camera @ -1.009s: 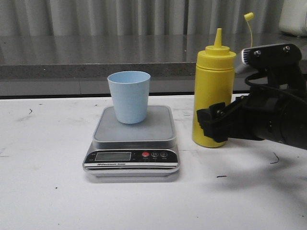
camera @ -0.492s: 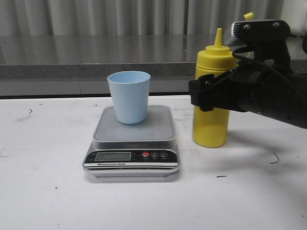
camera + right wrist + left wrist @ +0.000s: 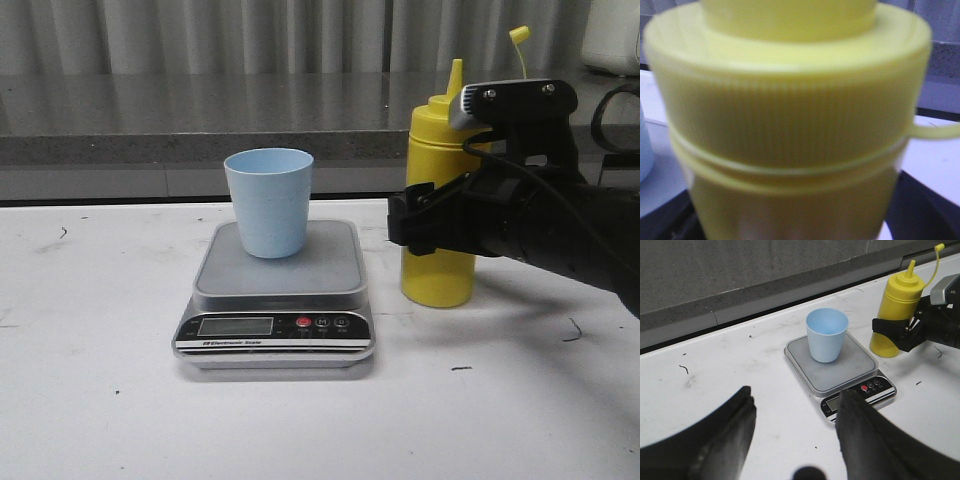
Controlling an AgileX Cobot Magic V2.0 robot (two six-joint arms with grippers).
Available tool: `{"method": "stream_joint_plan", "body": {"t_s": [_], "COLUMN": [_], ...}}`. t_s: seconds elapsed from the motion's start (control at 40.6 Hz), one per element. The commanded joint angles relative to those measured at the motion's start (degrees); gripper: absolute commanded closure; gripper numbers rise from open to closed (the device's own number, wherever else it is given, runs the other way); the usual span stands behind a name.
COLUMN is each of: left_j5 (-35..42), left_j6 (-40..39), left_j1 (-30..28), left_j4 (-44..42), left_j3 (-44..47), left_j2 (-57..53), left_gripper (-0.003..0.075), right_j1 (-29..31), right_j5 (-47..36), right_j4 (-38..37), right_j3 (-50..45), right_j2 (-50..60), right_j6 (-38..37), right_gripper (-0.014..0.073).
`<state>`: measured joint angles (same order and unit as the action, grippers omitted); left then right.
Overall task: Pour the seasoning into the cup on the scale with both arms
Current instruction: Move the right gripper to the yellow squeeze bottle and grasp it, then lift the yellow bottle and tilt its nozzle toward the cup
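The pale blue cup (image 3: 268, 205) (image 3: 826, 335) stands upright on the grey platform of the scale (image 3: 330, 265) (image 3: 860, 370). Right of the scale, the yellow seasoning bottle (image 3: 436, 282) (image 3: 895, 302) (image 3: 790, 100) stands on the table, its small cap (image 3: 519, 35) hanging off the tether. My right gripper (image 3: 420, 220) (image 3: 900, 331) (image 3: 790, 220) is open around the bottle's upper body, one finger on each side, close to the walls. My left gripper (image 3: 795, 405) hovers open and empty over the table, near the scale's front left corner; it is outside the front view.
A grey ledge and wall (image 3: 200, 120) run along the back of the white table (image 3: 100, 400). A white appliance (image 3: 615, 35) sits at the far right on the ledge. Small dark marks dot the tabletop.
My right gripper slid a little left around the bottle. Bottle, cup and scale have stayed put.
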<state>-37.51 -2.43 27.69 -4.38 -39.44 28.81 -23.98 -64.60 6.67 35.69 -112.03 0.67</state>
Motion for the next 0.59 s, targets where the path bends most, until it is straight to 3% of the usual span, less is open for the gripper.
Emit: {"method": "stream_joint_plan", "body": {"t_s": [0.0,0.123,0.295,0.566], "left_j5": [4.9,4.9,4.9,4.9], "left_j6": [0.0,0.0,0.0,0.0], "left_j1": [0.4,0.4,0.4,0.4], "left_j4": [0.3,0.3,0.3,0.3], "left_j3": [-1.4,-1.4,-1.4,-1.4], "left_j2": [0.2,0.2,0.2,0.2], "left_gripper": [0.0354,0.0354,0.0354,0.0354], "right_j1": [0.0,0.0,0.0,0.1], "right_j5": [-2.8,-1.8,3.3,21.1], "right_j4": [0.0,0.0,0.0,0.1], "right_j3": [1.1,1.1,1.1,1.2], "right_j2": [2.4,2.4,5.5,18.1], "right_j6": [0.0,0.0,1.0,21.3], "right_gripper": [0.0104,0.0225,0.0243,0.0245]}}
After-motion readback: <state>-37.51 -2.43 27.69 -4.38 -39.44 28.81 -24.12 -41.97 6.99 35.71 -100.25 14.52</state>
